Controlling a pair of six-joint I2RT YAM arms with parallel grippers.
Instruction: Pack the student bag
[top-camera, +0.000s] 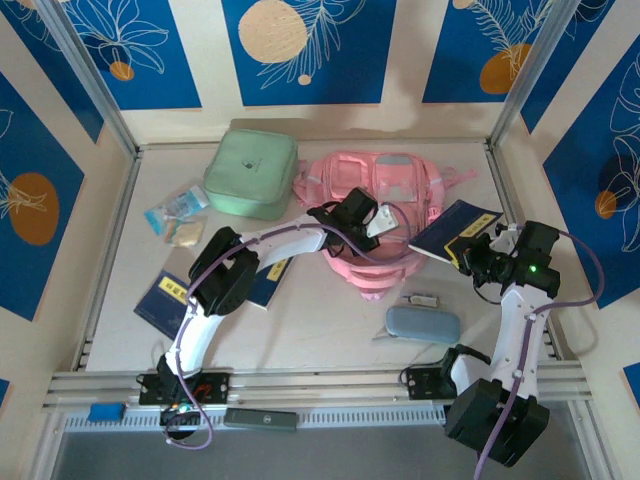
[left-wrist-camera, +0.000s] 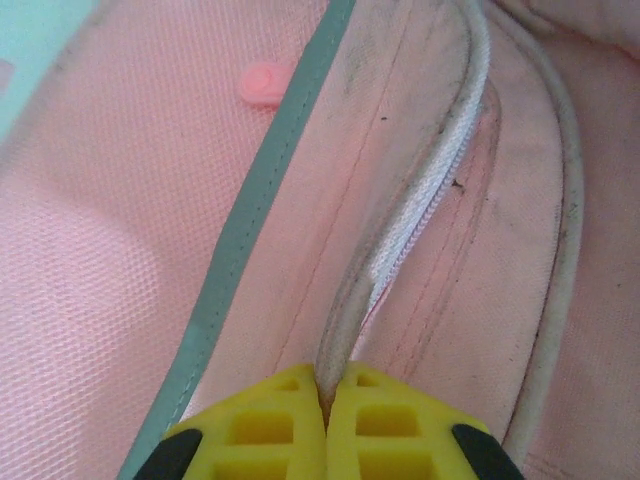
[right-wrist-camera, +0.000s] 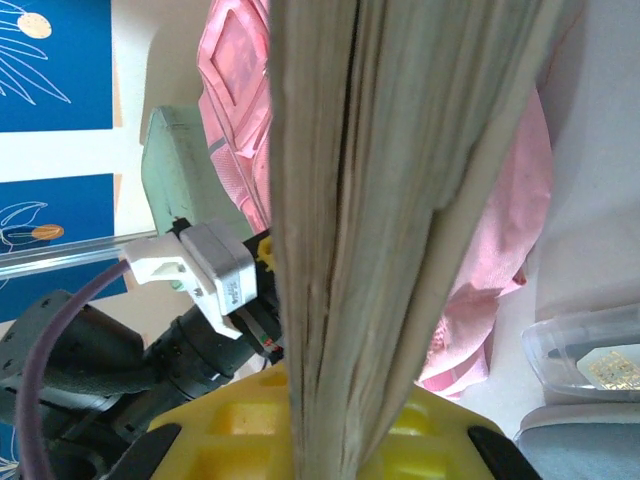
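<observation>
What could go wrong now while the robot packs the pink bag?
1. The left gripper pinches just a thin edge by the zip of the student bag; it might slip free and the pocket would flop shut.
2. The right gripper holds the thick blue book by one edge, so it could tilt or slide out.
3. The left arm lies across the bag, so the book might bump it going in.

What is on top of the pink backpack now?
The left gripper sits on the pink backpack, shut on its trim beside the white zip. The right gripper holds a blue book at its right side; contact cannot be judged. The left arm covers the fabric beneath.
</observation>
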